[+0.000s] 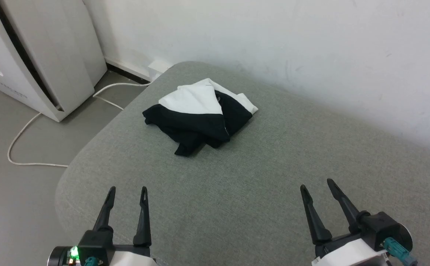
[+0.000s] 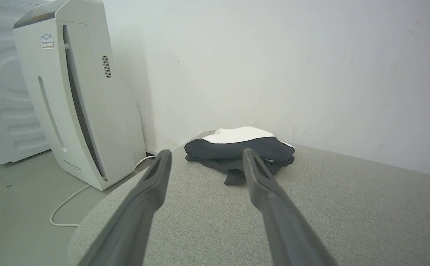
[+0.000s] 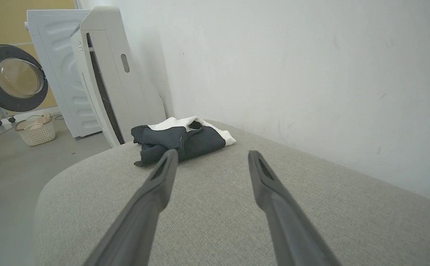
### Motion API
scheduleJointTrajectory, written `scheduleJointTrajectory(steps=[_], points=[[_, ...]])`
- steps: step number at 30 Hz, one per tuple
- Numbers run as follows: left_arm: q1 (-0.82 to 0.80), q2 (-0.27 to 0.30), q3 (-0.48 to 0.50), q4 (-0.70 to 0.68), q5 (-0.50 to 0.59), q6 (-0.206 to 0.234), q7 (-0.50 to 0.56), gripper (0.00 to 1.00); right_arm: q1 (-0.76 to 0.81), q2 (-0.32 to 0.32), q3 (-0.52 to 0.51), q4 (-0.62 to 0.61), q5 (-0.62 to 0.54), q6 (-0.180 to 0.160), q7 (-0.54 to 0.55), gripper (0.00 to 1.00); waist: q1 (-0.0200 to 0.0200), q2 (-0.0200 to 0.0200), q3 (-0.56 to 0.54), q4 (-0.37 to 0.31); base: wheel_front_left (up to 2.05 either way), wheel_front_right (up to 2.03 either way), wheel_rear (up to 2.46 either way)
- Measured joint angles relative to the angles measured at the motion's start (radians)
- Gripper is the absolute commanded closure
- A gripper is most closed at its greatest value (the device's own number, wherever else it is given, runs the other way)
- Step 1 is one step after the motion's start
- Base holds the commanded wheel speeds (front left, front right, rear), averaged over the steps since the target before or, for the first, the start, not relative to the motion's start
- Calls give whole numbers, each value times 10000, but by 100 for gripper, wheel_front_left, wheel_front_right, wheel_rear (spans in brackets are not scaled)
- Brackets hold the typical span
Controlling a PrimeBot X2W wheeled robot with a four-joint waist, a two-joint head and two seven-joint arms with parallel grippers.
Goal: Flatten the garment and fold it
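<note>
The garment [image 1: 200, 114] lies crumpled in a heap of white and black cloth near the far left corner of the grey cushion [image 1: 259, 184]. It also shows as a low bundle in the left wrist view, the garment [image 2: 239, 149], and in the right wrist view, the garment [image 3: 181, 138]. My left gripper [image 1: 128, 190] hovers open over the cushion's near left part, well short of the heap. My right gripper [image 1: 316, 183] hangs open at the near right, with nothing between its fingers. The left gripper [image 2: 205, 155] and the right gripper [image 3: 211, 155] both point toward the cloth.
A white appliance [image 1: 41, 55] stands on the floor left of the cushion, with a white cable [image 1: 33, 122] trailing beside it. A white wall [image 1: 274, 44] runs close behind the cushion. A washing machine door [image 3: 13, 77] and a small basket [image 3: 35, 131] sit farther left.
</note>
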Motion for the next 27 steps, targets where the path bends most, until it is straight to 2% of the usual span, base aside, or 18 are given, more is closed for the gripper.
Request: scheduleJointTrajectory(steps=[4,10,19,24,27], points=[[-13,0,17,36,-127,-54,0,0,0,0,46,-10,-56,-2,-2,0,0,0,134,-70,0,0,0],[-613,119,79,489,-704,-686,311,0,-23,10,46,-96,-531,-2,-4,0,0,0,596,-244,0,0,0],[-4125,1179,-159,1519,-1216,-1534,3045,0,-426,-234,245,-610,-1101,-2,-4,0,3,0,1863,-779,0,0,0],[-6289,2027,-500,2629,-1954,-1718,4727,0,-786,-504,305,-1164,-1177,-2,-4,0,4,0,2675,-1259,0,0,0],[-7493,2744,-1030,3467,-2694,-1730,5881,0,-998,-629,362,-1494,-1237,-2,-4,0,3,-1,3176,-1575,0,0,0]])
